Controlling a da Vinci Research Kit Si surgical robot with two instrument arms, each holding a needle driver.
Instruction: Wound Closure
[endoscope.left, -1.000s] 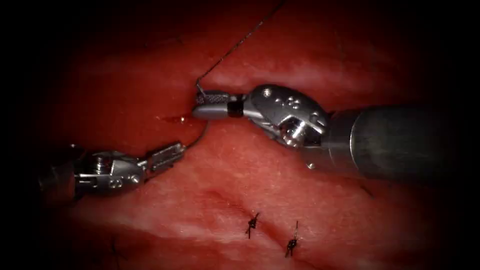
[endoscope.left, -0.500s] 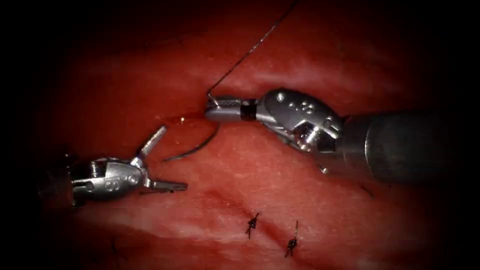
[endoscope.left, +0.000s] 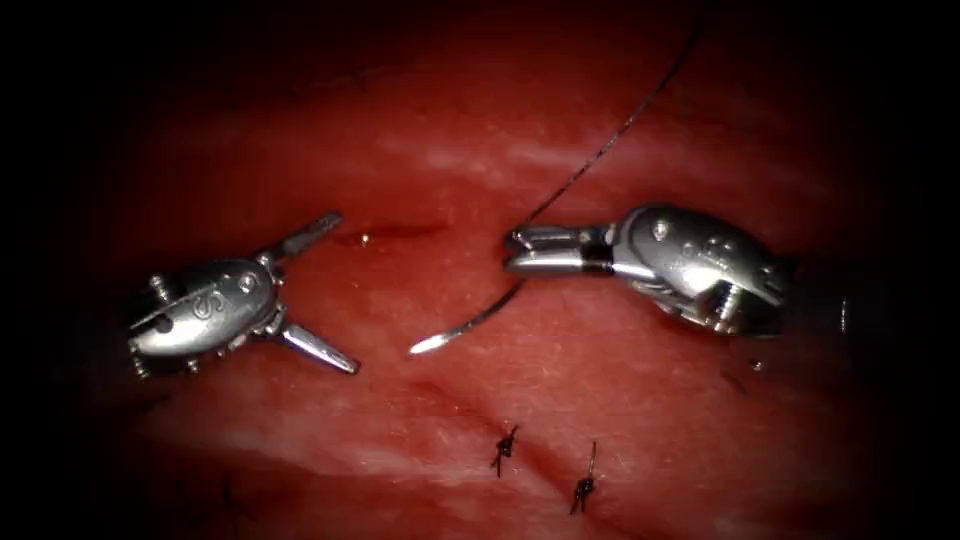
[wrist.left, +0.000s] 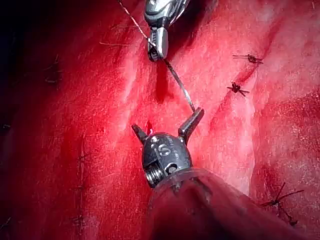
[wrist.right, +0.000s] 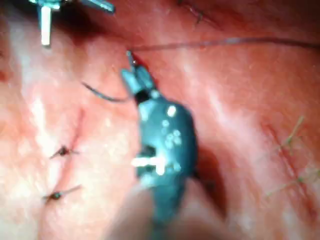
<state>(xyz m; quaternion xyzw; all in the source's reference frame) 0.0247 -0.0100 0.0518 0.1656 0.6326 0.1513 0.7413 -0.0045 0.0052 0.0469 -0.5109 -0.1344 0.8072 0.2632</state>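
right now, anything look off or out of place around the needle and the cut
Nothing stands out. The right arm's tool is shut on the curved steel needle near its thread end, and the needle hangs free above the red pork tissue. The left arm's tool is open, holding nothing. Dark thread runs up and away.

The left arm's small silver wristed tool (endoscope.left: 300, 290) enters from the left, its two slim metal fingers (endoscope.left: 318, 348) spread wide in a V and gripping nothing. Well apart from it, the right arm's silver needle driver (endoscope.left: 515, 250) reaches in from the right on a dark shaft, wrist bent, its fingers (endoscope.left: 545, 262) clamped together on the thin curved steel needle (endoscope.left: 465, 328) near its thread end.
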